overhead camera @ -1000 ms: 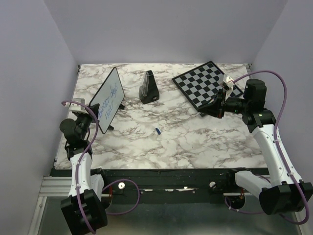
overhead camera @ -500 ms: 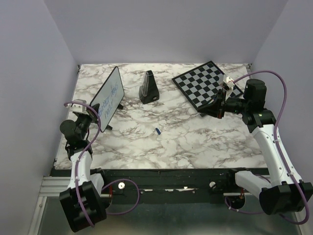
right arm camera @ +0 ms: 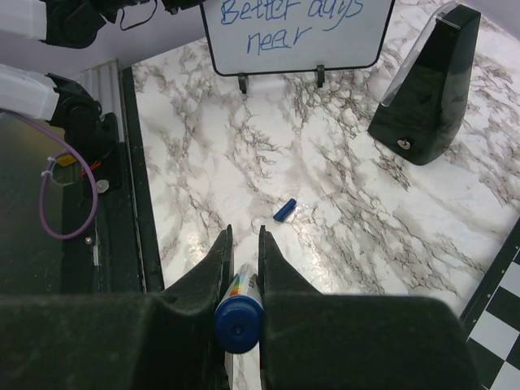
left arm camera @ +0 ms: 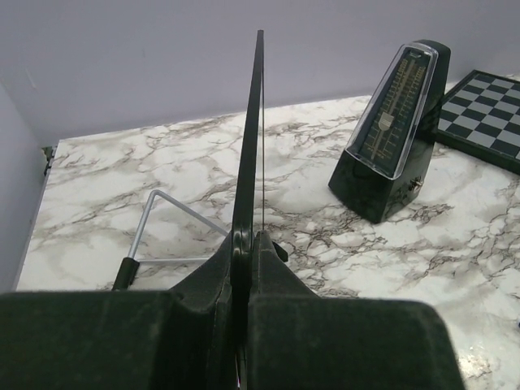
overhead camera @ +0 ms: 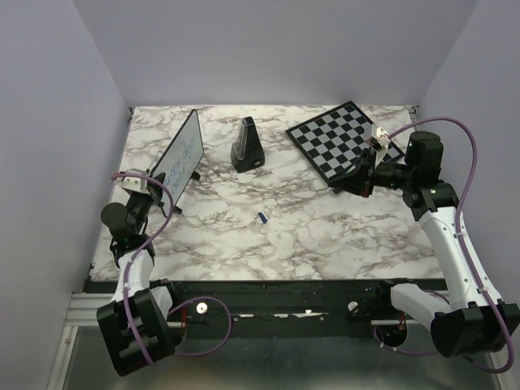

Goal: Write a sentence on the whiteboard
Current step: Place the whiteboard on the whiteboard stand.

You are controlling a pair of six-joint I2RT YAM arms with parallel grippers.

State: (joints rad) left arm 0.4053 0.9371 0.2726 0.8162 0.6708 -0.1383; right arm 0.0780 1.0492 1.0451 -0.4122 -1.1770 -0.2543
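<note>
A marbled counter (overhead camera: 325, 236) carries everything. At its far left the whiteboard (overhead camera: 183, 158) is stood nearly upright on its wire stand, its written face turned toward the middle of the counter. At the far right a chessboard (overhead camera: 337, 142) is seen lying, and between the two boards, well apart from both, a black metronome (overhead camera: 246, 146) is placed.

The near edge of the whiteboard is clamped between the fingers of the left hand (left arm camera: 248, 244), so that in the left wrist view the board is seen edge-on. The right hand (right arm camera: 242, 244) is held above the counter by the chessboard's near corner, far from the whiteboard, and is clenched on a marker (right arm camera: 237, 313) with a blue end.

The sentence (right arm camera: 296, 20) is read in the right wrist view as "Better days near", in blue, set in two lines. A small blue piece (overhead camera: 262, 217), probably the marker's cap, is left lying on the bare counter near the middle.

The writing is judged to be complete, and the closing step to be in hand. For the next move, the board would need to be settled squarely on its stand before the left fingers are released, lest it be tipped; the marker could then be capped or laid down.
</note>
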